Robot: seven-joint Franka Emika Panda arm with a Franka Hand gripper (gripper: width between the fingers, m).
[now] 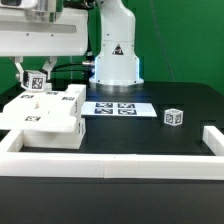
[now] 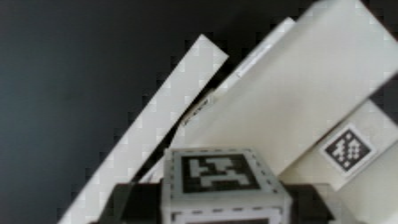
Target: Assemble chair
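At the exterior view's left lies a cluster of white tagged chair parts, flat panels and blocks lying together. My gripper hangs over the cluster's back edge, shut on a small white tagged chair block. In the wrist view that tagged block sits between the two dark fingers, which press on its sides, so my gripper is shut on it. Beyond it lie slanted white chair panels, one showing a tag. Another small tagged chair block stands alone toward the exterior view's right.
The marker board lies flat mid-table before the arm's base. White border rails run along the front edge and the right side. Black tabletop lies between the cluster and the lone block.
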